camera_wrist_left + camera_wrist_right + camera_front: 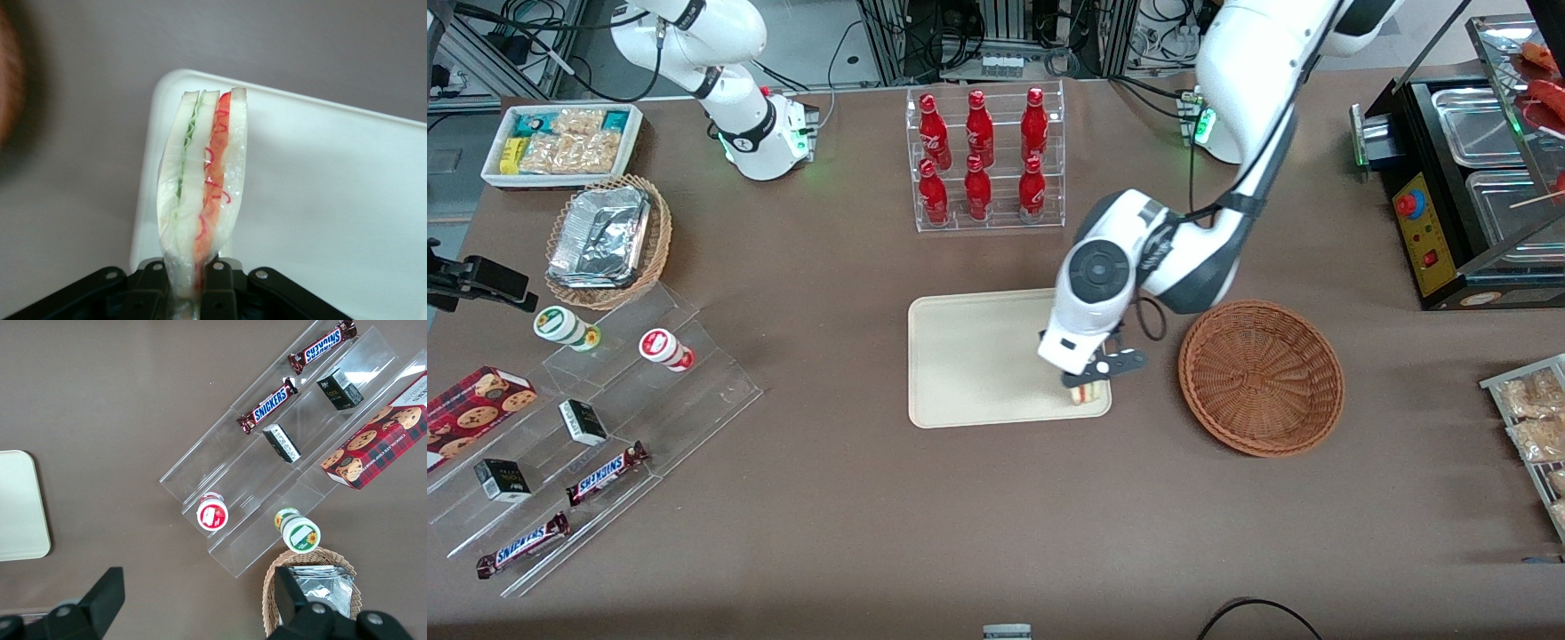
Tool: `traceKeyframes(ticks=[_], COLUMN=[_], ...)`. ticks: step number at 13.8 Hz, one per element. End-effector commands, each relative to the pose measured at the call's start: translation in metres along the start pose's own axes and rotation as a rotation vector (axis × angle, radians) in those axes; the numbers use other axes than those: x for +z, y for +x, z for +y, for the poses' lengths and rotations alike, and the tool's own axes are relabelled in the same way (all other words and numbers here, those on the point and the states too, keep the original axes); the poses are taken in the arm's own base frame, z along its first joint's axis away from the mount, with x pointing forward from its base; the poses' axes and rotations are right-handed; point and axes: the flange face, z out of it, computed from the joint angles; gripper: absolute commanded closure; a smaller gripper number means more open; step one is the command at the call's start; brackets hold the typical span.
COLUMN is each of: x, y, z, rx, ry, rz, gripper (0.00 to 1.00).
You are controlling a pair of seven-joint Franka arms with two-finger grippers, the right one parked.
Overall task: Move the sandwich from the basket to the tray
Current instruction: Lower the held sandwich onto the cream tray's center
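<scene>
My left gripper (pixel 1084 380) is shut on the sandwich (pixel 1085 392), a wrapped wedge with red and green filling stripes. It holds the sandwich over the tray's (pixel 969 356) corner nearest the front camera, on the basket's side. In the left wrist view the sandwich (pixel 203 187) stands between my black fingers (pixel 217 287) above the tray's rounded corner (pixel 320 200). The reddish-brown wicker basket (pixel 1261 376) sits beside the tray, toward the working arm's end, with nothing showing in it.
A clear rack of red bottles (pixel 983 160) stands farther from the front camera than the tray. A tan basket with a foil container (pixel 605 238), a white snack bin (pixel 560 142) and acrylic steps with snacks (pixel 578 444) lie toward the parked arm's end. A black warmer (pixel 1467 187) stands at the working arm's end.
</scene>
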Motion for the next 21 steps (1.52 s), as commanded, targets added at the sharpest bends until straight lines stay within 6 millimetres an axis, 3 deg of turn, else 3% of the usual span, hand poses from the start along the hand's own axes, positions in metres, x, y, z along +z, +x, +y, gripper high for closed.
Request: traceKeyframes(ticks=[1, 5, 8, 14, 17, 21], x=[0.010, 0.023, 0.042, 0.053, 0.066, 0.070], y=[-0.012, -0.031, -0.035, -0.039, -0.060, -0.060], z=[0.045, 0.072, 0.080, 0.078, 0.089, 0.090], rx=[-0.029, -0.014, -0.013, -0.011, 0.025, 0.019], ry=[-0.017, -0.057, -0.043, -0.013, 0.009, 0.013], rz=[0.013, 0.036, 0.034, 0.022, 0.026, 0.022], gripper=[1.00, 1.00, 1.00, 1.00, 1.00, 1.00])
